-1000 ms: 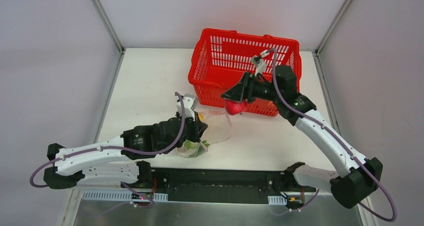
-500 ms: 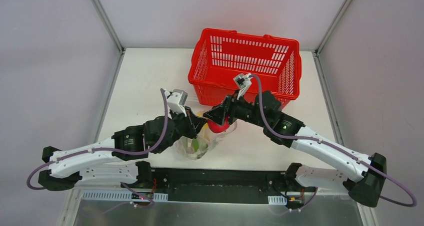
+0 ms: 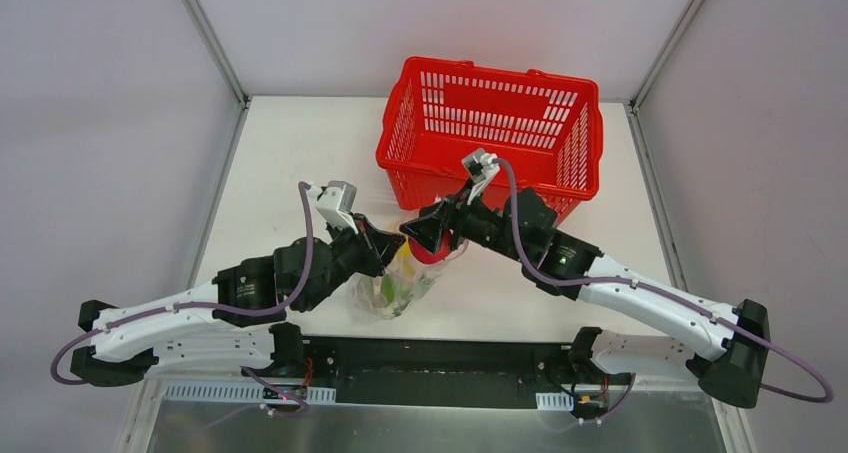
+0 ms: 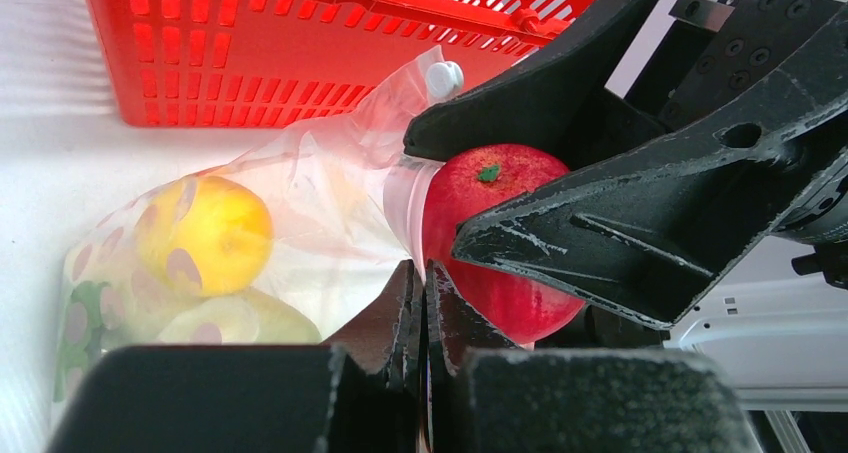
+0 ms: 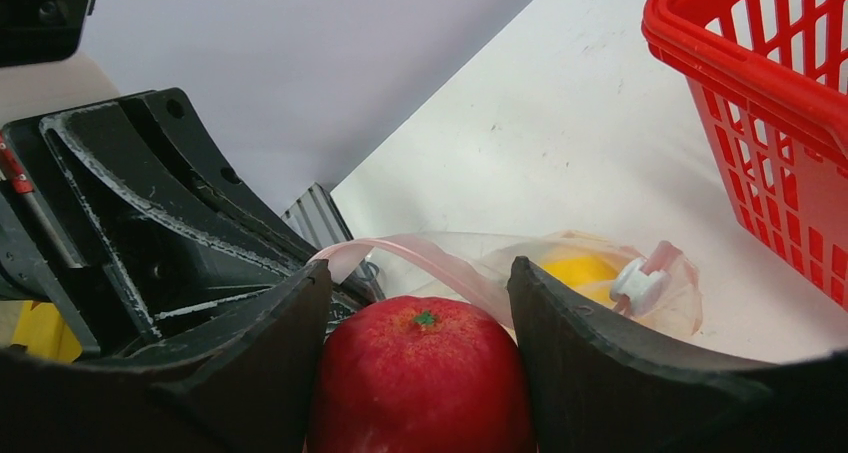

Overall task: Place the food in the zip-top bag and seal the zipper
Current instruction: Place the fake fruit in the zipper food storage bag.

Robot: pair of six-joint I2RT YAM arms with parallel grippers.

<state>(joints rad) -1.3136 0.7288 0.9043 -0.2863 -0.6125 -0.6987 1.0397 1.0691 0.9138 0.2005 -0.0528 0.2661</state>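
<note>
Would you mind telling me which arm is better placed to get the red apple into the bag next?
The right arm. The right claw grips the red apple at the mouth of the zip-top bag, while the left claw is shut on the bag's edge, holding it open.

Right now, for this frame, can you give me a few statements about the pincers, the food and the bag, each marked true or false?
1. The right pincer grips a red apple. True.
2. The left pincer is open and holds nothing. False: it is shut on the edge of the zip-top bag.
3. A yellow fruit lies inside the bag. True.
4. The red apple sits in the red basket. False: it is held at the bag's open mouth, in front of the basket.
</note>
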